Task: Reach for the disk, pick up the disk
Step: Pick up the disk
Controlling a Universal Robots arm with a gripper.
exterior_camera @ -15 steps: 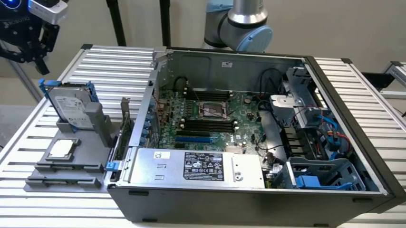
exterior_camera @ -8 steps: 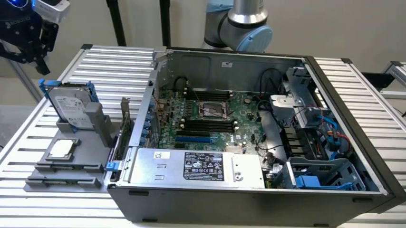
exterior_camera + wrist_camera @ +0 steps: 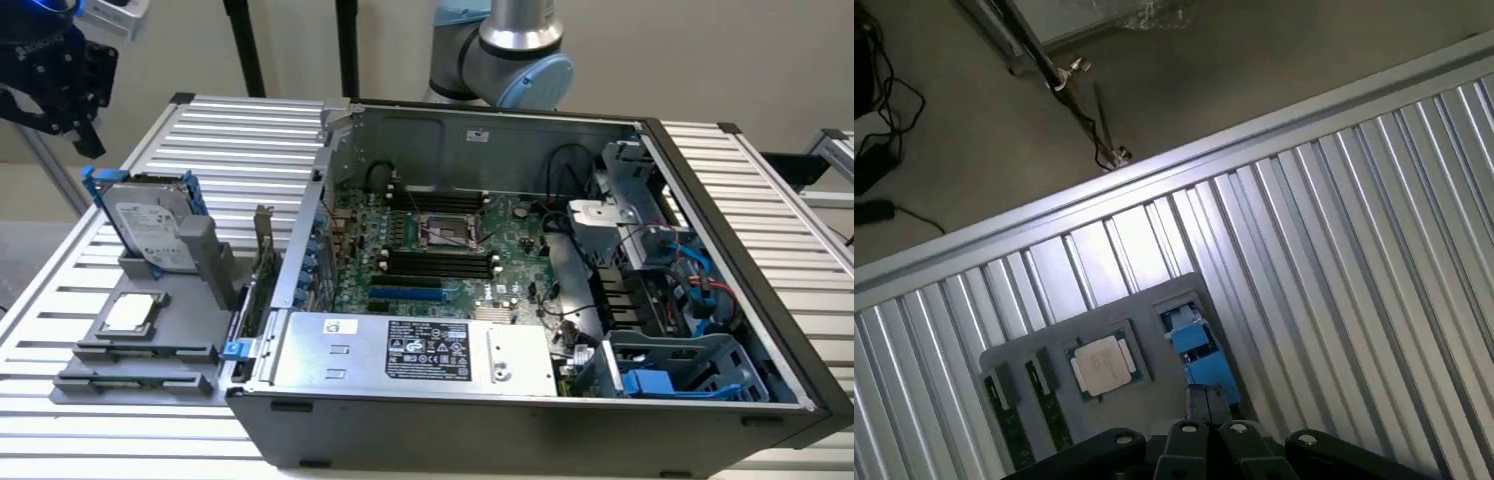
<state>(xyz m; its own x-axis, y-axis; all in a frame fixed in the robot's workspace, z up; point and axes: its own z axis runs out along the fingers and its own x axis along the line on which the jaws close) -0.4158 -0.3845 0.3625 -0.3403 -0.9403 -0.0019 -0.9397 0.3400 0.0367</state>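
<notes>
The hand (image 3: 1208, 402) hung high above the far corner of the ribbed metal tabletop (image 3: 227, 140), its tips drawn together with only a thin seam between them and nothing held. The disk (image 3: 144, 225) stood below it and well apart, upright on its edge in a grey holder (image 3: 200, 262), label outward, with the blue rails running up both sides. A grey upright block of that holder pressed against the disk on the side farther from the hand.

In the same holder, lower and nearer the tabletop's edge, a small square silver chip (image 3: 134, 313) lay flat in its own recess. Two narrow green boards (image 3: 1004, 400) sat in slots just beside it.

Beyond the holder from the hand stood an open computer case (image 3: 534, 440), its side wall just next to the holder. The case held a green motherboard (image 3: 441, 240), a silver power supply (image 3: 414, 350) with a black label, a blue plastic drive cage (image 3: 667, 370) in the corner farthest from the hand, and blue and red cables (image 3: 701, 285) above that cage. The arm's base (image 3: 514, 45) rose behind the case.
</notes>
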